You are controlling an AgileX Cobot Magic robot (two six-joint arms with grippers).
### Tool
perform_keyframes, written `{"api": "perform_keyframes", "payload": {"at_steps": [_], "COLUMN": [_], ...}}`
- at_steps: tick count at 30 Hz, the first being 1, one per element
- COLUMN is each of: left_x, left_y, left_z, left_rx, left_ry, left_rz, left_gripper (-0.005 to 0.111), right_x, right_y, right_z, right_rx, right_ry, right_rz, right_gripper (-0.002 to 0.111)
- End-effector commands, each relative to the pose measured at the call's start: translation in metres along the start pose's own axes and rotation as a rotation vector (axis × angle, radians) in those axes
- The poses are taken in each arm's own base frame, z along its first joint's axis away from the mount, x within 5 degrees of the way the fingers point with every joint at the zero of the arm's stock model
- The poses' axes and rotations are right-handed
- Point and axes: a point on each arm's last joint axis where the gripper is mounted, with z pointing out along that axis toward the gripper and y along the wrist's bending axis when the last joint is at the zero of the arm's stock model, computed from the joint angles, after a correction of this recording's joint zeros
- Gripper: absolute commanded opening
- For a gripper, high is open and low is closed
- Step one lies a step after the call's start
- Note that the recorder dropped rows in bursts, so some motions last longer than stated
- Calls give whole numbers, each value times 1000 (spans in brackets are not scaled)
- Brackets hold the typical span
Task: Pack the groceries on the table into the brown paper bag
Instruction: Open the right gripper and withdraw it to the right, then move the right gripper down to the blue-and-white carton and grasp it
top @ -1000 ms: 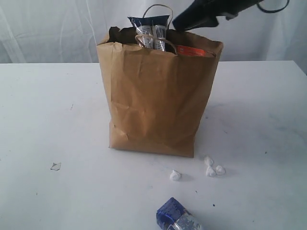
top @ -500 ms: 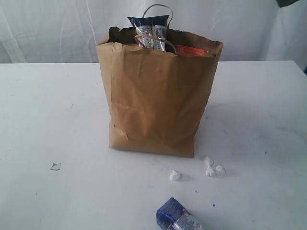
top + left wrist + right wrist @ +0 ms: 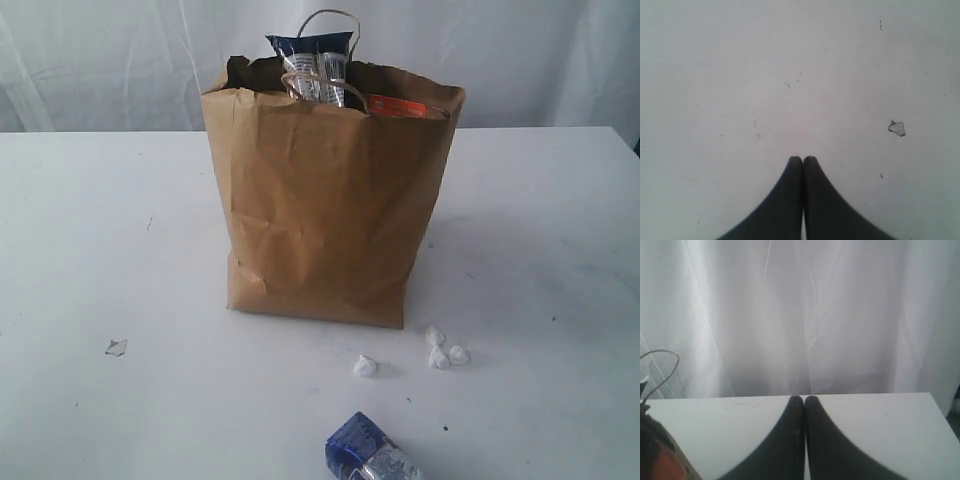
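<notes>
Fetching the small shiny blue packet (image 3: 370, 455), lying on the counter (image 3: 120, 250) well apart from the shut, empty left pincer (image 3: 803, 159) and right pincer (image 3: 804, 399), will, I'd say, need jaws opened wide before descending.

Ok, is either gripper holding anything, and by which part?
Nothing is held. The left gripper is shut empty above the table; the right gripper is shut empty, facing the curtain.
</notes>
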Motion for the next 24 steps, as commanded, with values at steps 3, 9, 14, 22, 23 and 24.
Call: {"api": "perform_keyframes", "payload": {"at_steps": [3,9,14,22,23,24], "left_x": [1,3,2,2,2,2], "left_y": [2,6,6,6,6,6], "left_z": [-4,-13,-13,-13,-13,-13], "left_rx": [-1,3,-3,-3,-4,-4], "left_ry": [-70,-217,-226,-226,-224,-224], "left_rz": [-21,-43,-44,-44,-44,-44], "left_gripper": [0,0,0,0,0,0], "right_x": [69,98,112,154,156,158], "right_y": [-5,0,22,74,78,80], "right_z": [-12,-16,-20,-24,-24,-24], "right_rx": [14,-30,-156,-563,-594,-612], "right_ry": [206,377,510,757,760,767], "right_rz": [-17,-167,-206,-416,-449,-467], "right_gripper": [0,0,0,3,8,13]}}
